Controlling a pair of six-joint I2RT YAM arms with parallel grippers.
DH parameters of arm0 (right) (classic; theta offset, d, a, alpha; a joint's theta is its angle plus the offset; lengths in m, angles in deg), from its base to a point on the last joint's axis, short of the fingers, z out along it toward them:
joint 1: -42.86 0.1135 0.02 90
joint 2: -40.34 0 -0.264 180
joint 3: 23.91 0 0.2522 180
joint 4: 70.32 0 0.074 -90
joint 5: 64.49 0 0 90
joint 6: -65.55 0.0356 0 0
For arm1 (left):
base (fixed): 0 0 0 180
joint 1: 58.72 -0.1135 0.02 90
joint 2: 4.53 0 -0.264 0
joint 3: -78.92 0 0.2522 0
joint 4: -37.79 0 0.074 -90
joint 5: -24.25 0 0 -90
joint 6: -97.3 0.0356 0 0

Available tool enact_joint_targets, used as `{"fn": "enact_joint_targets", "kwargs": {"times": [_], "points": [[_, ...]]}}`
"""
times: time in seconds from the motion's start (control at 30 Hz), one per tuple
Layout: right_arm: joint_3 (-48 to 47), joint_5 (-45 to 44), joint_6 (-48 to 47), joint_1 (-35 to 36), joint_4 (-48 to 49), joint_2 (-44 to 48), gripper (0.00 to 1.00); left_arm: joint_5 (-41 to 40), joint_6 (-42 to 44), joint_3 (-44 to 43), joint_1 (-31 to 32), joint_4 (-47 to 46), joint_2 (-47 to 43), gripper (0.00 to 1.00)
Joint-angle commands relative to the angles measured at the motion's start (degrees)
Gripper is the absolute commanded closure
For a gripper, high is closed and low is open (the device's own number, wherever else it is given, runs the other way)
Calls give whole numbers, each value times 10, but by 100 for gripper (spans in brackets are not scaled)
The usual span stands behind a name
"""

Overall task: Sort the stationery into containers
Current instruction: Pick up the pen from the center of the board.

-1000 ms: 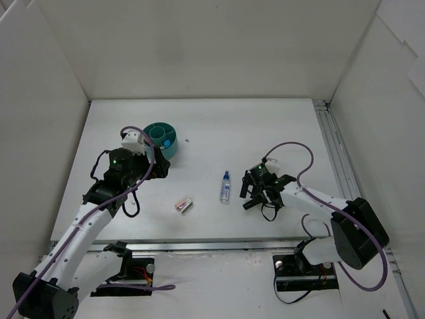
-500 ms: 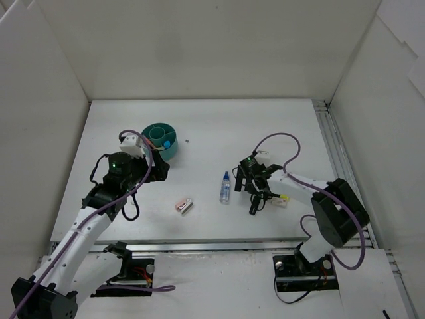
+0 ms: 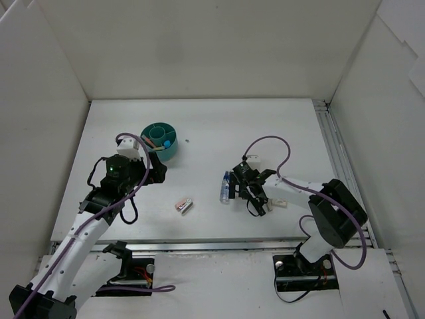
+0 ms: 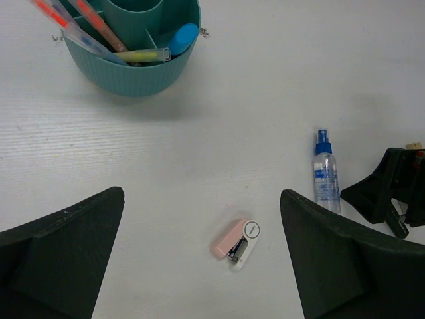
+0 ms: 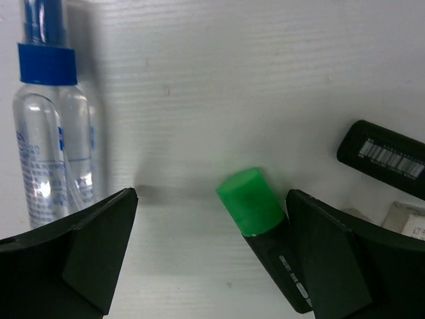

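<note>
The round teal tub [image 3: 159, 138] stands at the back left; in the left wrist view [image 4: 133, 46] it holds orange and pink pens, a yellow highlighter and a blue one. A pink and white item [image 3: 184, 205] lies on the table, in the left wrist view [image 4: 238, 242] between the wide-open fingers of my left gripper [image 4: 202, 219], well below them. The blue-capped clear bottle [image 3: 225, 187] lies just left of my right gripper [image 3: 242, 189]. My right gripper [image 5: 212, 199] is open, low over a green-capped black highlighter [image 5: 262, 219] that lies beside its right finger. The bottle [image 5: 56, 146] lies outside its left finger.
A black piece with a barcode label [image 5: 388, 158] and a small whitish eraser [image 5: 408, 216] lie right of the highlighter. White walls enclose the table on three sides; a metal rail [image 3: 335, 159] runs along the right edge.
My right gripper has moved a little to the left, up to the bottle and over the green highlighter. My left arm has drawn back a little from the tub.
</note>
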Motion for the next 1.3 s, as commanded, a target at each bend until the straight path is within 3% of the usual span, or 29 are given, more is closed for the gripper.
{"fn": "enact_joint_targets", "kwargs": {"times": [0.0, 0.2, 0.33, 0.37, 0.43, 0.47, 0.57, 0.73, 0.97, 1.1, 1.27], "points": [[24, -2, 8, 2, -9, 50, 7, -3, -5, -18, 4, -14, -6, 0], [81, 11, 23, 5, -41, 101, 8, 2, -3, -23, 9, -16, -1, 0], [114, 14, 33, 15, -48, 124, 16, 14, -4, -21, 9, -25, 0, 0], [116, 13, 35, 19, -49, 124, 31, 17, -2, -21, 9, -30, 3, 1], [115, 0, 32, 26, -51, 123, 50, 29, -3, -25, 9, -33, 7, 0], [112, -5, 29, 34, -52, 122, 70, 35, 0, -26, 9, -36, 12, 0], [91, -21, -2, 48, -53, 127, 89, 96, 4, -33, 9, -50, 23, 1], [52, -32, -61, 69, -53, 163, 100, 194, 10, -33, 20, -96, 50, 0], [30, 44, -214, 94, 22, 276, 100, 323, -19, -46, 62, -186, 120, 0], [48, 133, -258, 97, 142, 312, 100, 320, -50, -50, 106, -241, 148, 0], [25, 169, -292, 98, 192, 291, 100, 293, -86, -62, 133, -290, 185, 0]]}}
